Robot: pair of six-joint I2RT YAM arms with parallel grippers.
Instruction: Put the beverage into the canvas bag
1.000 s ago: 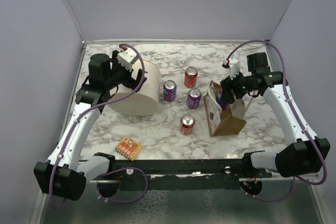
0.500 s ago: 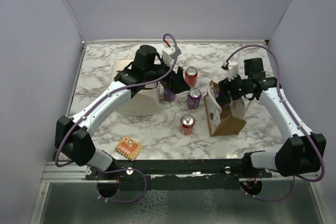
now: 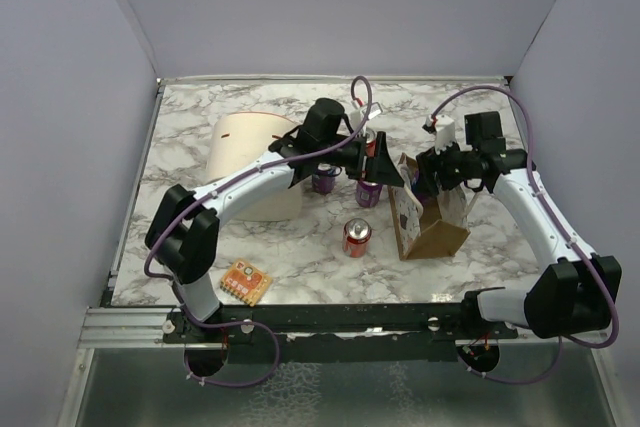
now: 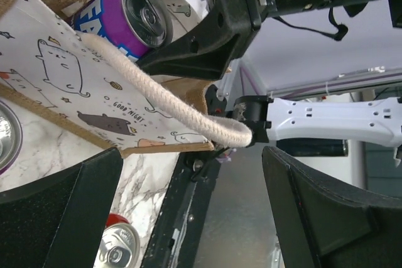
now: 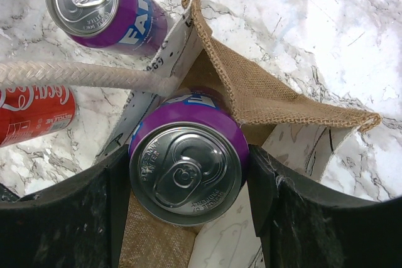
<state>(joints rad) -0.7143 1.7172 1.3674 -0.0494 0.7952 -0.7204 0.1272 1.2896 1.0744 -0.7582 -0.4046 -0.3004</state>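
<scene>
The right gripper (image 5: 188,202) is clamping a smooth, cylindrical purple Fanta can (image 5: 183,155) upright. The can is sitting in the open mouth of the boxy canvas bag (image 3: 437,224), between coarse burlap-lined walls. The left gripper (image 4: 191,211) is hovering beside the bag, jaws spread wide and empty, facing its braided whitish rope handle (image 4: 157,101). A second purple can (image 5: 103,7) is standing on the marble table (image 5: 314,17) alongside.

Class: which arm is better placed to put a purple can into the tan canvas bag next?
Right. The right gripper grips a purple soda can at the tan canvas bag's mouth; the left gripper is open, empty.
</scene>
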